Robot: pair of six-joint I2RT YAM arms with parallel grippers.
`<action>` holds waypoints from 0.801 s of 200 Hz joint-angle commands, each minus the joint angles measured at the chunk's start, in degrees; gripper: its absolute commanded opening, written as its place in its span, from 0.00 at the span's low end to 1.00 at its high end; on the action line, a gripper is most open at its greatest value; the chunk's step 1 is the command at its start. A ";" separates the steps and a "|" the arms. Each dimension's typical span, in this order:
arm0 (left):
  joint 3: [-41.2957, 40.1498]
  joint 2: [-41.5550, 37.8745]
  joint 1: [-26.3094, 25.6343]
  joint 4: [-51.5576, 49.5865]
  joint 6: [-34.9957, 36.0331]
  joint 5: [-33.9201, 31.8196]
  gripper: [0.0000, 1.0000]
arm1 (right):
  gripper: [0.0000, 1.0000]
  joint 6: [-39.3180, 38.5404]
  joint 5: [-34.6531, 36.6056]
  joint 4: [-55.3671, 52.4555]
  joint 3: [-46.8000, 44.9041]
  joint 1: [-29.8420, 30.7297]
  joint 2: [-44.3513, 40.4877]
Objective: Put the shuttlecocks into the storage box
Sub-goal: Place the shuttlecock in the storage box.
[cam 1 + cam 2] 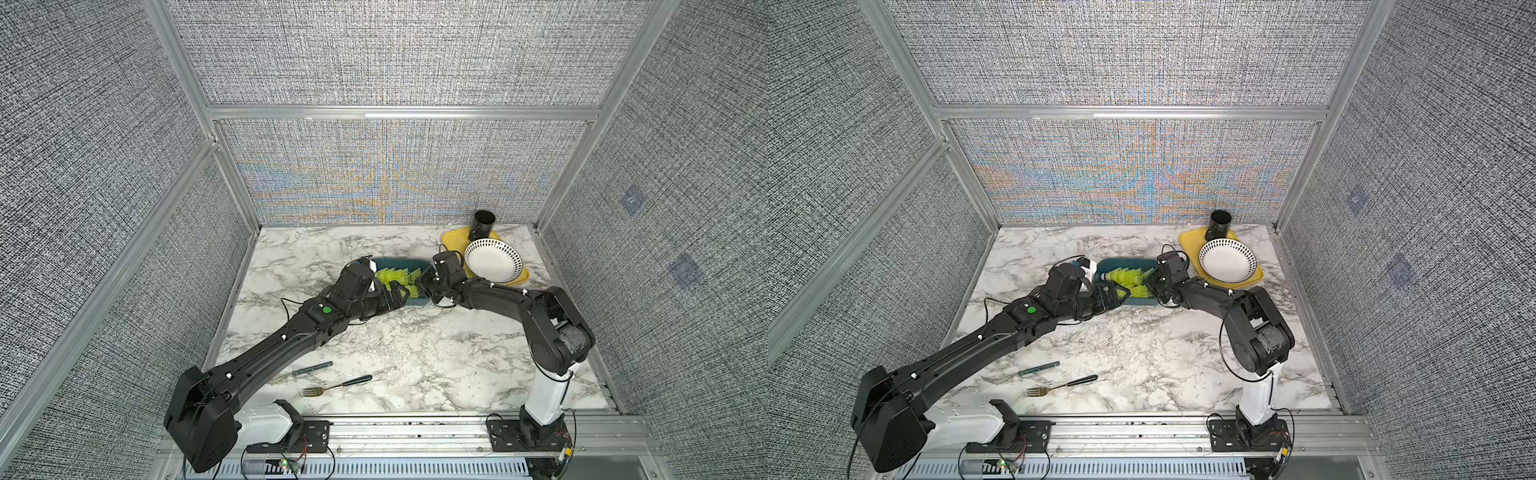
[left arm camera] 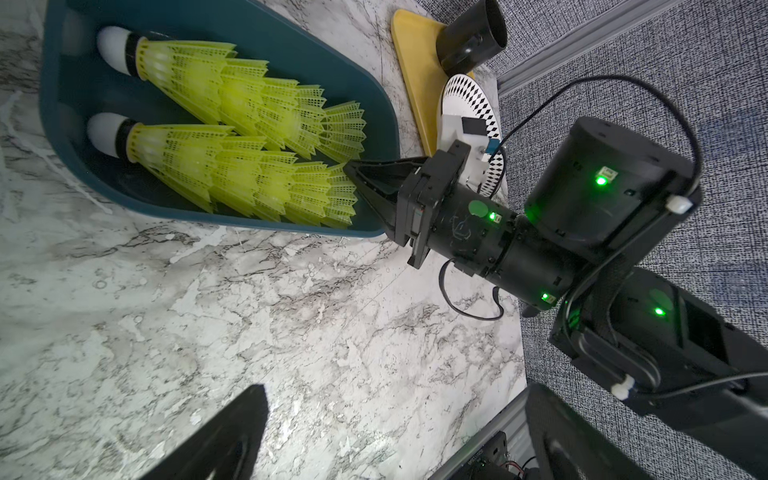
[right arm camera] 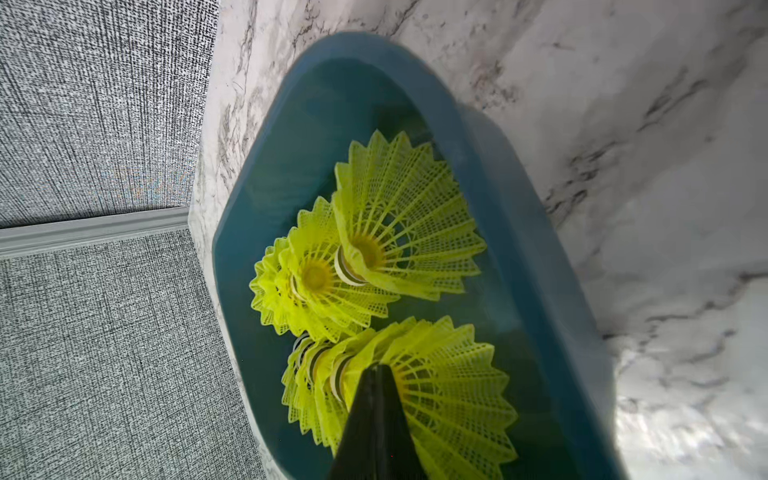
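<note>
The teal storage box sits at the middle back of the marble table. Inside it lie two nested rows of neon yellow shuttlecocks, white tips toward the left. The left wrist view shows both rows, the farther row and the nearer row. My right gripper is shut, and its tip pokes into the open skirt of the nearer row's last shuttlecock. My left gripper is open and empty, just outside the box's front wall.
A yellow tray at the back right carries a white black-dotted bowl and a black cup, close behind my right wrist. A fork and a dark pen-like stick lie near the front edge. Grey walls enclose three sides.
</note>
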 commanded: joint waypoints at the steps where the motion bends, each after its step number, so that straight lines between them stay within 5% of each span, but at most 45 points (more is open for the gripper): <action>1: 0.62 0.39 -0.08 -0.09 0.11 0.24 1.00 | 0.00 0.61 -0.86 1.73 -0.24 -0.12 0.21; 160: -0.04 1.49 -0.66 -0.44 0.14 0.13 1.00 | 0.01 -0.98 -2.94 -0.36 2.54 -0.21 2.13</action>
